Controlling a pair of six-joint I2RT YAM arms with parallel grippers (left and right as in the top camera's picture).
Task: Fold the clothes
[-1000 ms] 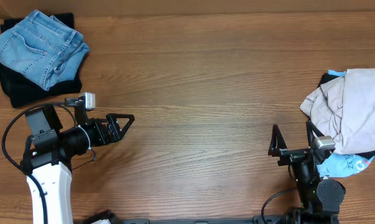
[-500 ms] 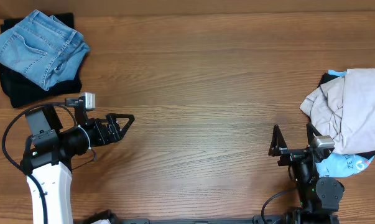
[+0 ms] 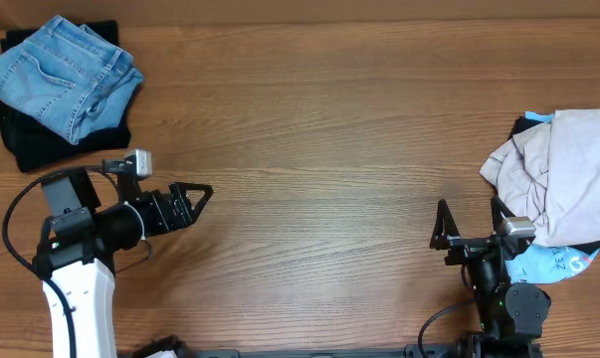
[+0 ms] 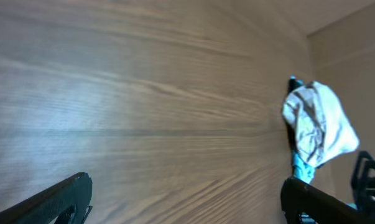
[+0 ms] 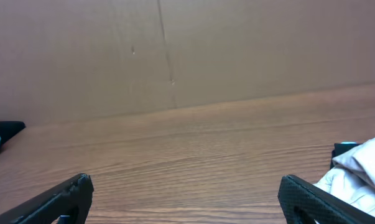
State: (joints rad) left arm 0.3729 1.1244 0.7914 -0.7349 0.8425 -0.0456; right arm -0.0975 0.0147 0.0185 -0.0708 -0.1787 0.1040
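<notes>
The jeans (image 3: 66, 75) lie folded on a black garment (image 3: 26, 147) at far left, near the left gripper (image 3: 200, 204), which is spread and empty. The right gripper (image 3: 467, 217), also spread, would do best to pinch one edge of the beige garment (image 3: 568, 174) just beside it, lifting only that layer.

The left end effector (image 3: 201, 196) points rightward with jaws spread, while the right end effector (image 3: 467, 219) aims forward, jaws likewise apart.

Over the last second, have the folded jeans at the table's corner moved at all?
No. The jeans lie on the black garment as before, their outline unchanged against the grain lines of the table.
</notes>
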